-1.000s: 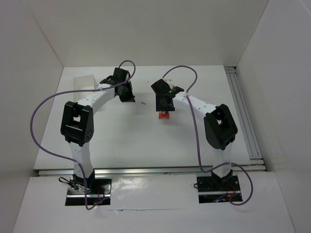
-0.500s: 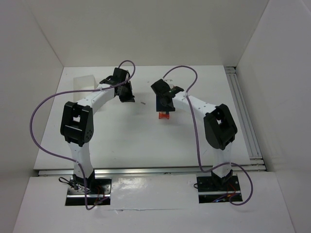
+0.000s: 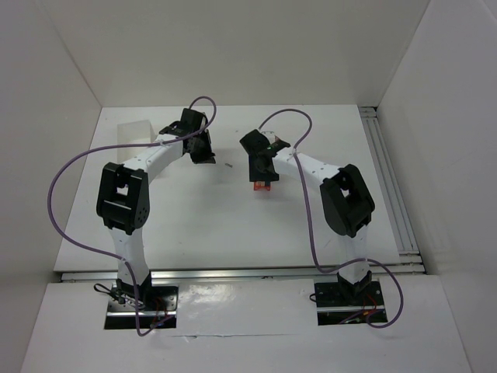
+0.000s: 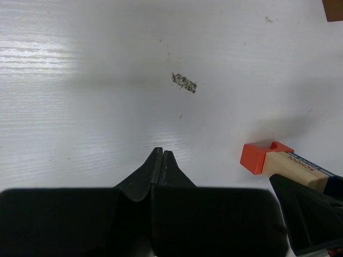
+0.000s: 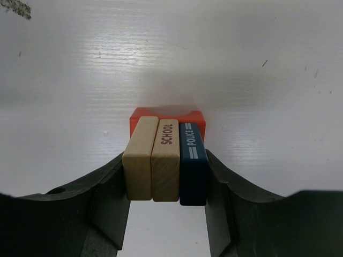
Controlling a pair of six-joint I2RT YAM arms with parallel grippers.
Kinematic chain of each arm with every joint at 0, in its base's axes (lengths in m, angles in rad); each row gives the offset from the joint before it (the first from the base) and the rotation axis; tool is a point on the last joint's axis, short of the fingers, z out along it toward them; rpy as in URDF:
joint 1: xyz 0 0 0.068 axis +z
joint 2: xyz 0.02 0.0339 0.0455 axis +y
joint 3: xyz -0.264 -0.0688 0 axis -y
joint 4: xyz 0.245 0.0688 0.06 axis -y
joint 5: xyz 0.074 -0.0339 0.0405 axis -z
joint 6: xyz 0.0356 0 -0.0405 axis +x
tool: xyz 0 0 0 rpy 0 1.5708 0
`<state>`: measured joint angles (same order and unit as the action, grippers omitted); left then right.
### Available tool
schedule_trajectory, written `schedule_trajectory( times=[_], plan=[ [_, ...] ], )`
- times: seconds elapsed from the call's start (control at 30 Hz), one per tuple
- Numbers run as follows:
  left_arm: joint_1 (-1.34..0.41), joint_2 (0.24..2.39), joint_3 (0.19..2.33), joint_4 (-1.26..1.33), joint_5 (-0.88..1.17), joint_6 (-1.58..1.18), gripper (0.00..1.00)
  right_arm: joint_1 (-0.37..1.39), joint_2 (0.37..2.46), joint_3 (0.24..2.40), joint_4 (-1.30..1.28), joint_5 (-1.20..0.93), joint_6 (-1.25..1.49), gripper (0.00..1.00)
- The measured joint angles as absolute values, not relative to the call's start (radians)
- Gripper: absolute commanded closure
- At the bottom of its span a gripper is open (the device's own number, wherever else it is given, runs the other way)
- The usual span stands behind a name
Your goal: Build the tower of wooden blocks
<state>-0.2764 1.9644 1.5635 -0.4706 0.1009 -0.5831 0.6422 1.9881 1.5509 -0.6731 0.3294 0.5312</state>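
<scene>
My right gripper (image 5: pixel 166 163) is shut on three small blocks pressed side by side: a plain pale wood block (image 5: pixel 140 158), a pale block marked SCHOOL (image 5: pixel 165 159) and a blue block marked POLICE (image 5: pixel 193 163). Their far ends meet an orange-red block (image 5: pixel 167 114) that stands on the table. From above, the orange-red block (image 3: pixel 262 186) and bits of the held blocks show under the right gripper (image 3: pixel 262 179). My left gripper (image 4: pixel 162 152) is shut with nothing in it, left of the orange-red block (image 4: pixel 253 156). A brown block (image 4: pixel 333 8) lies further off.
A translucent white plastic tub (image 3: pixel 133 132) stands at the back left. A small dark scuff (image 4: pixel 184 83) marks the white table between the grippers. A metal rail (image 3: pixel 388 179) runs along the table's right edge. White walls enclose the table.
The right arm's elbow has shifted slightly to the left and its gripper has turned a little, still over the orange-red block. The left arm has not moved.
</scene>
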Motion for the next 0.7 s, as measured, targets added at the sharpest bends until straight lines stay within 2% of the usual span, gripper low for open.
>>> schedule_trajectory(
  times=[0.33, 0.43, 0.63, 0.7],
  plan=[
    [-0.276, 1.964, 1.563, -0.471, 0.101, -0.583, 1.0, 0.642, 1.988, 1.551, -0.673, 0.329, 0.531, 0.56],
    [-0.276, 1.964, 1.563, -0.471, 0.101, -0.583, 1.0, 0.643, 1.988, 1.551, -0.673, 0.329, 0.534, 0.49],
    [-0.276, 1.964, 1.563, -0.471, 0.101, -0.583, 1.0, 0.648, 1.988, 1.551, -0.673, 0.329, 0.535, 0.42],
    [-0.276, 1.964, 1.563, -0.471, 0.101, -0.583, 1.0, 0.648, 1.988, 1.551, -0.673, 0.329, 0.536, 0.34]
  ],
)
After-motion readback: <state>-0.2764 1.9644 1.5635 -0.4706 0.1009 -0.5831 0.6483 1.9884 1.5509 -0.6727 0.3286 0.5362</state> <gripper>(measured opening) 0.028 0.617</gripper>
